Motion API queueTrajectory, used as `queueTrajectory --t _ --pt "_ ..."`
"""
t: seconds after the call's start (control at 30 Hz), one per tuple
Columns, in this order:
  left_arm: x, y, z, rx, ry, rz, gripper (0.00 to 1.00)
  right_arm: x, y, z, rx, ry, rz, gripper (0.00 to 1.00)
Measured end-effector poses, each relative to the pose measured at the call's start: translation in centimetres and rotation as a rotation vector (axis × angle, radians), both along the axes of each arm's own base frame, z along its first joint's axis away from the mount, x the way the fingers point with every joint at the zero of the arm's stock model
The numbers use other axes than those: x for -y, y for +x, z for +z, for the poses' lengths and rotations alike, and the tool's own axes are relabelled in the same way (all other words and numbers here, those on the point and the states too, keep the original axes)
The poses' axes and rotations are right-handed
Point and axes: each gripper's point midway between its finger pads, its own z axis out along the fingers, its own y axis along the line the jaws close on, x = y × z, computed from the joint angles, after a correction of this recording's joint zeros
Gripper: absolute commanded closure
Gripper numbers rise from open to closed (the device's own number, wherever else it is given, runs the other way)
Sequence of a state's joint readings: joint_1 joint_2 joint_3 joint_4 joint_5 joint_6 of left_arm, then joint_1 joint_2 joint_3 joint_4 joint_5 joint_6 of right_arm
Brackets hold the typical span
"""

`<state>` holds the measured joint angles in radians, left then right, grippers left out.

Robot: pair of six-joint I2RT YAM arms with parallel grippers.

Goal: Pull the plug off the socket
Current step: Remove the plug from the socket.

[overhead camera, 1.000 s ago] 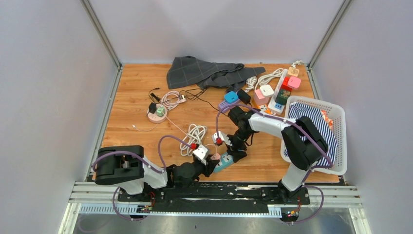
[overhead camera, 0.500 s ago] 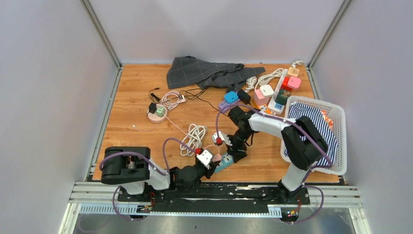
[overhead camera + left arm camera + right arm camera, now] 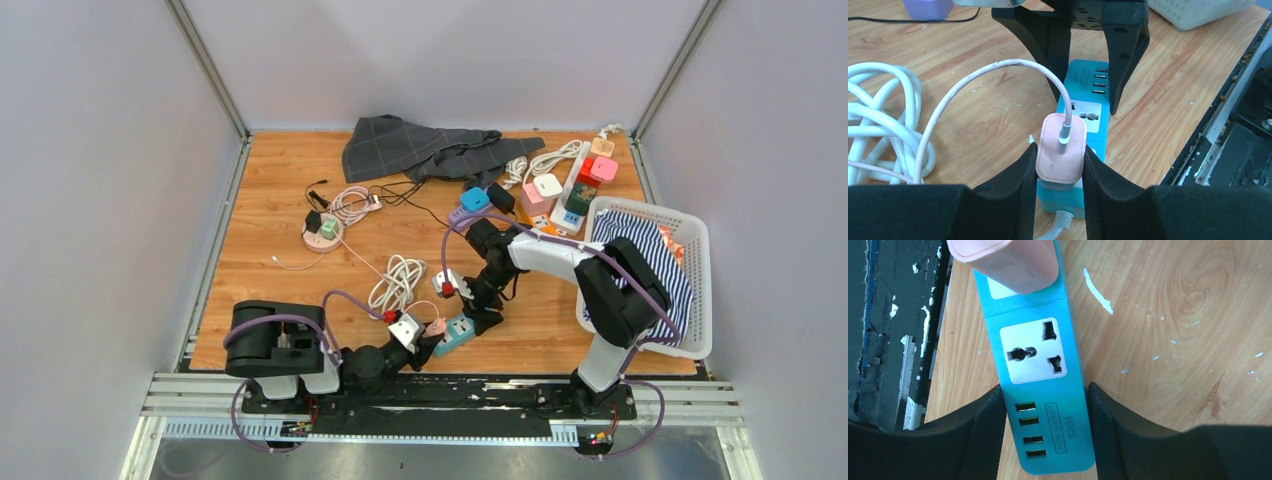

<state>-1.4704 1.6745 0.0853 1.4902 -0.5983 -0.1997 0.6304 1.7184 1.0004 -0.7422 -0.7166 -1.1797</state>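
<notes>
On the table (image 3: 270, 220) lies one blue strip (image 3: 457, 332), the right gripper's (image 3: 1044, 396) half-open jaws clamping its end with four USB ports (image 3: 1030, 430). At the strip's other end the left gripper (image 3: 1059, 150) pinches the one pink plug (image 3: 1060, 162).

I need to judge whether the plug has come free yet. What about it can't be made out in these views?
- Left wrist: the pink plug hides its own pins, so its seating in the blue power strip is unclear.
- Right wrist: the top edge cuts the plug off.
- Top external: plug and strip are too small, crowded by the left gripper.
</notes>
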Motion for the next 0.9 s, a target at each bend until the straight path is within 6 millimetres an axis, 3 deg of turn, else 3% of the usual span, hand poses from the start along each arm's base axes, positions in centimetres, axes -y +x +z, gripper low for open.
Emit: queueTrajectory --t 0.2,0.5,0.9 --pt "0.3 0.3 0.1 0.001 -0.005 0.021 1.0 0.1 0.0 0.0 0.002 -0.005 0.0 1.0" --pt "1.0 1.1 0.0 -0.006 0.172 0.146 1.0 0.4 0.5 -0.1 0.028 -0.023 0.004 1.0" --pt "-0.3 0.4 0.2 -0.194 0.06 0.178 1.0 0.2 0.5 -0.1 0.021 -0.015 0.003 1.0"
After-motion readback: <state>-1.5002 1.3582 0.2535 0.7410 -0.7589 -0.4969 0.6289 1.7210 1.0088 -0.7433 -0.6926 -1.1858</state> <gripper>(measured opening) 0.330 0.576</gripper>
